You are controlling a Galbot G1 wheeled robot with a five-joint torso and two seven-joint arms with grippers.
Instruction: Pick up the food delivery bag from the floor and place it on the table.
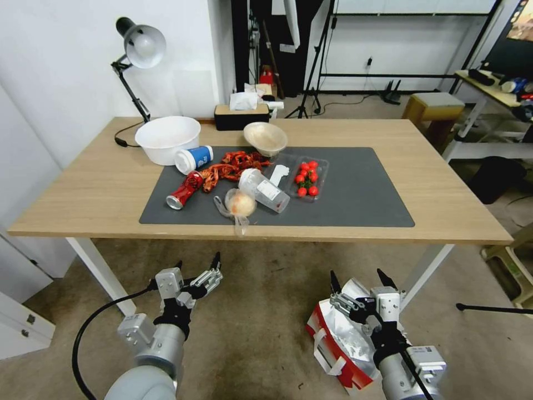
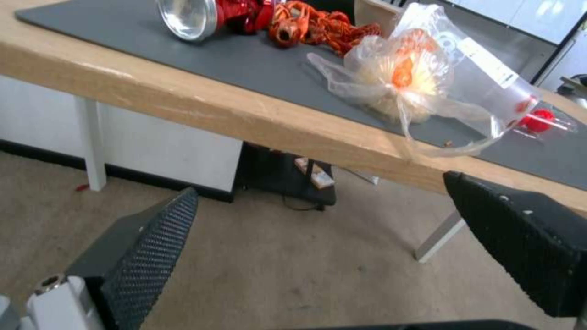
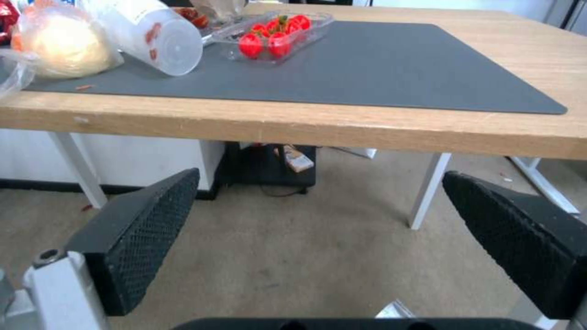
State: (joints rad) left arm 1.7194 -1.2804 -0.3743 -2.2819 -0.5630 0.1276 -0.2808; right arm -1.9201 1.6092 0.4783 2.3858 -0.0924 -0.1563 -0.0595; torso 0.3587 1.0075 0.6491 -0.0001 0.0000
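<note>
so the right gripper (image 1: 358,279) is hanging in front of the near edge of the table (image 1: 100,194), below the tabletop, with its two black fingers spread wide and nothing between them. right under and behind it, on the robot's right side, the food delivery bag (image 1: 338,344) sits on the floor (image 1: 261,328), tipped so the silver foil mouth faces up toward the wrist, red side panel and a white flat handle toward the left. the wrist actually hides part of the bag in the head view, so the bag is below and a bit back from the fingertips, not ahead of them. its long side looks to run roughly diagonal, from near the table leg back toward the robot.

the left gripper (image 1: 198,265) is also spread and empty, up at about the same height, but well apart from the bag across bare carpet. so imo the right arm is clearly the nearer one, and it'd have to drop down and pull back rather than reach forward. the right third of the dark grey mat (image 1: 361,194) looks free for setting it down.
</note>
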